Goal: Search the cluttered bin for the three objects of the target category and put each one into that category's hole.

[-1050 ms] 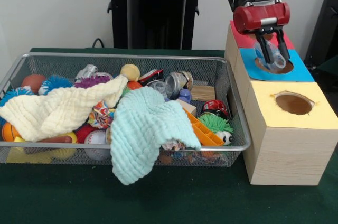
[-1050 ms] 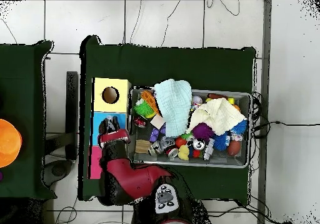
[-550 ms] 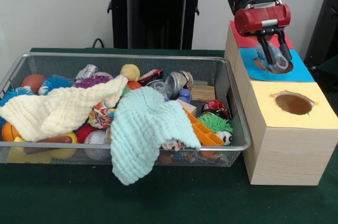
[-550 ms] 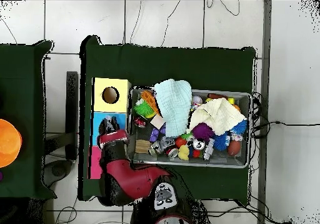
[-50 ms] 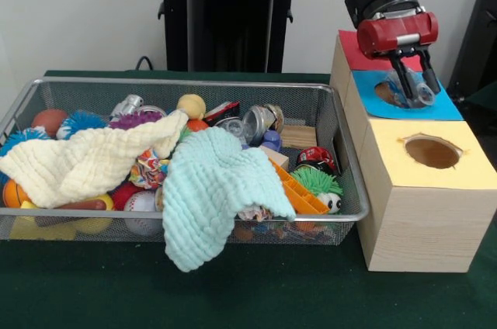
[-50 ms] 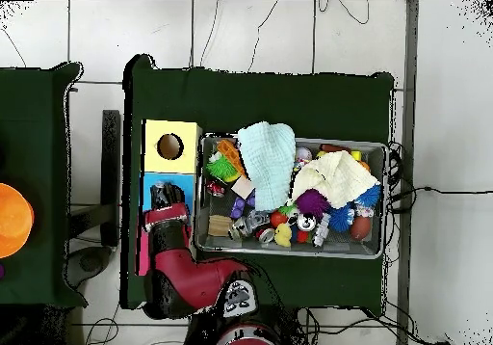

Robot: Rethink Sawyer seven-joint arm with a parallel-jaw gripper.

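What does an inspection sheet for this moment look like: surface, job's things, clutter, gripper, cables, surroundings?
Surface: dark green table.
Job's things: wire bin full of toys; box beside it with red, blue and yellow tops; blue hole under the gripper; yellow hole open; clear item between the fingers, kind unclear.
Clutter: cream cloth; mint cloth hanging over the bin's front rim; balls; cans; green fuzzy toy.
Gripper: gripper shut on the clear item over the blue top.
Cables: black cable behind the bin.
Surroundings: white wall; black pedestal.
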